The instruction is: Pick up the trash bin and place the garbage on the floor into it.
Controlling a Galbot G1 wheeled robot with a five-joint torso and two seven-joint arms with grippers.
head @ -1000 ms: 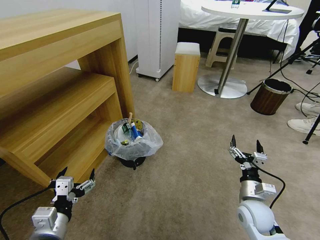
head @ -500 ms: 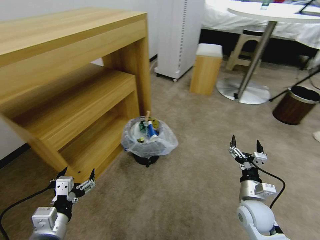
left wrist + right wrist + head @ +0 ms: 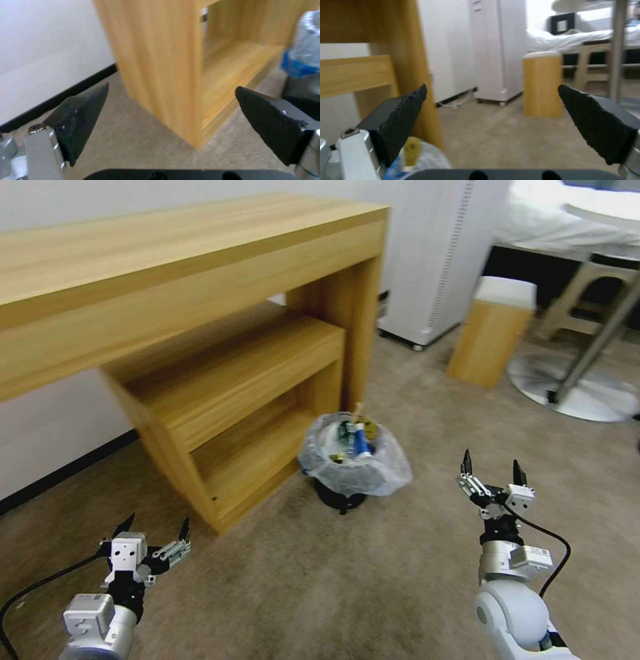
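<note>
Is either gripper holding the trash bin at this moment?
No. The trash bin stands on the carpet beside the wooden shelf, while the left gripper and right gripper hang open and empty.

You see trash bin (image 3: 340, 499) body mostly hidden under bag (image 3: 357, 473); litter inside too small to identify; round table far right cut off.

The bag-lined trash bin (image 3: 347, 463) stands upright on the beige floor (image 3: 373, 580), garbage (image 3: 355, 440) packed inside it.
</note>
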